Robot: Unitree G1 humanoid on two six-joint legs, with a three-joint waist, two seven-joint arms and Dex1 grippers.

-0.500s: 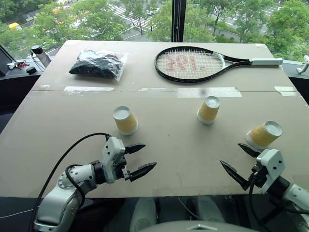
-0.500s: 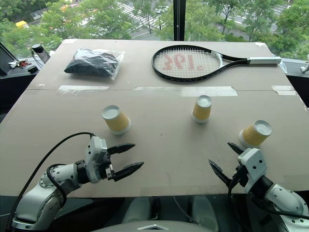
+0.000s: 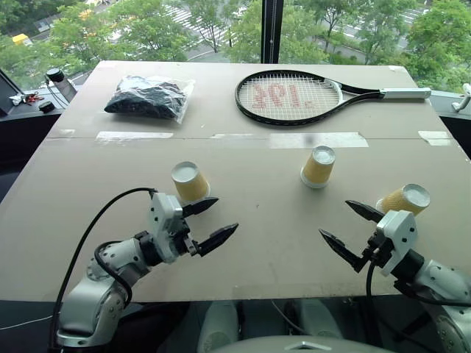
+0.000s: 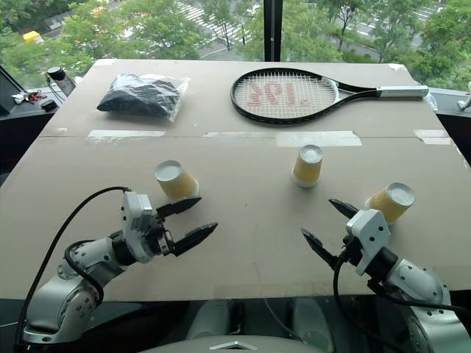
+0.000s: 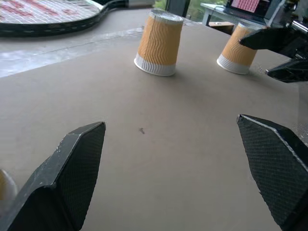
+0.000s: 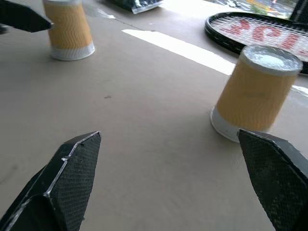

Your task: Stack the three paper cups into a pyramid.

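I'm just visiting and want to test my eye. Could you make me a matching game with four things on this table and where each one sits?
Things:
1. black-framed tennis racket
2. clear plastic bag of dark contents
3. yellow ribbed paper cup in the middle
4. open left pincer

Places:
A. far left of the table
B. near edge, by the left cup
C. far right of the table
D. just nearer than the tape strip

Pairs: 1-C, 2-A, 3-D, 4-B

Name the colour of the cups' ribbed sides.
Yellow-tan, with white rims; clearest on the middle cup in the left wrist view.
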